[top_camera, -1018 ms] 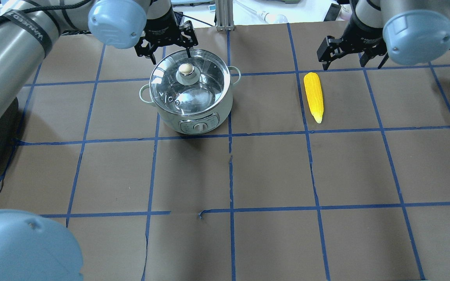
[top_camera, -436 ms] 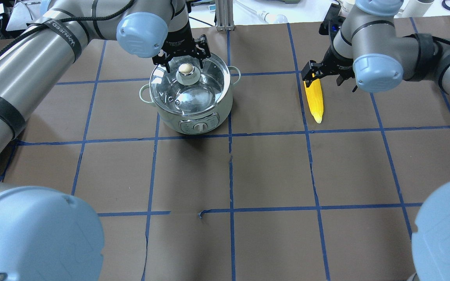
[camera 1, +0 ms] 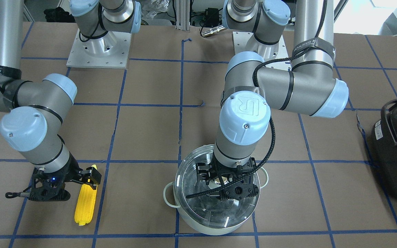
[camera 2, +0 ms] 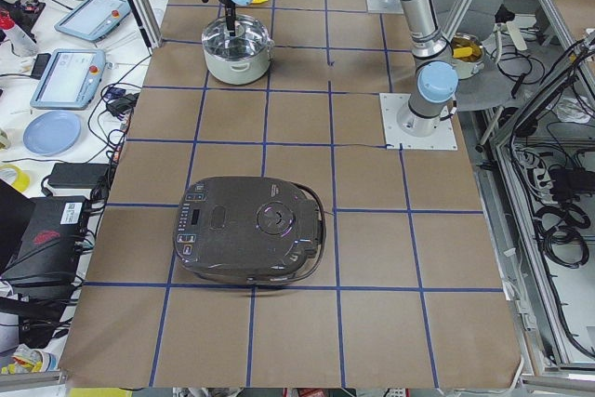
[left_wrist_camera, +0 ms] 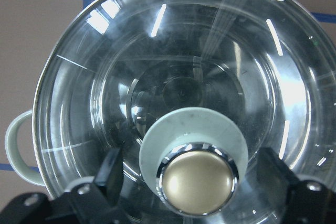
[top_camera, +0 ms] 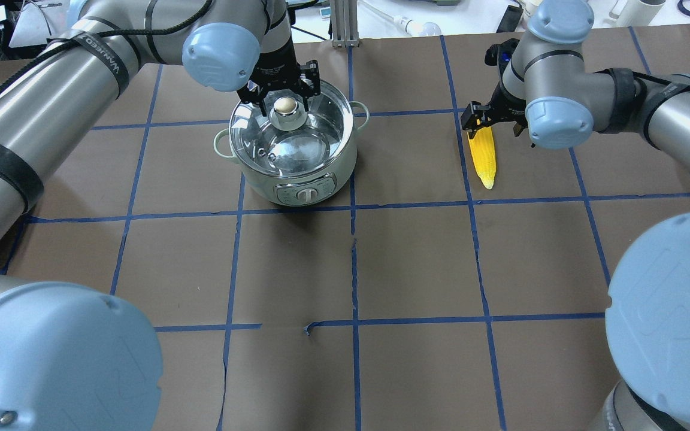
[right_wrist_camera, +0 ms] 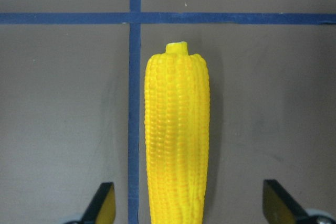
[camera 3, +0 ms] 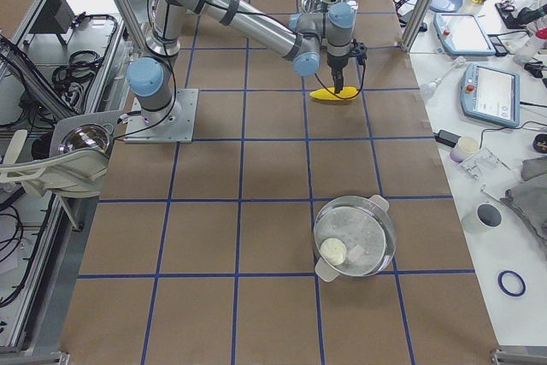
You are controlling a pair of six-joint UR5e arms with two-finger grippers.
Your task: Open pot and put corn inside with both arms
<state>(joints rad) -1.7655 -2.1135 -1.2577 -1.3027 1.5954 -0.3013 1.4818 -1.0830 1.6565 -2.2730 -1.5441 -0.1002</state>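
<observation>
Both arms just came down: the open left fingers point(left_wrist_camera: 111, 178) now flank the knob point(left_wrist_camera: 198, 182) of the lidded pot point(top_camera: 297, 173), and the open right fingers point(right_wrist_camera: 278, 204) are still above the corn point(top_camera: 484, 152) lying on the tabletop point(top_camera: 417, 257), so closing the left seems next.

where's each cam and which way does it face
Front-facing: across the table, facing the robot; left arm, right arm, pot, corn.
Overhead: behind its shoulders, looking forward-down; both arms; same pot and corn, mirrored.
Exterior left: table's left end, past a dark cooker; left arm nearer.
Exterior right: table's right end; right arm nearer.
Left wrist: down onto lid knob; own fingers.
Right wrist: down onto corn; own fingers.
</observation>
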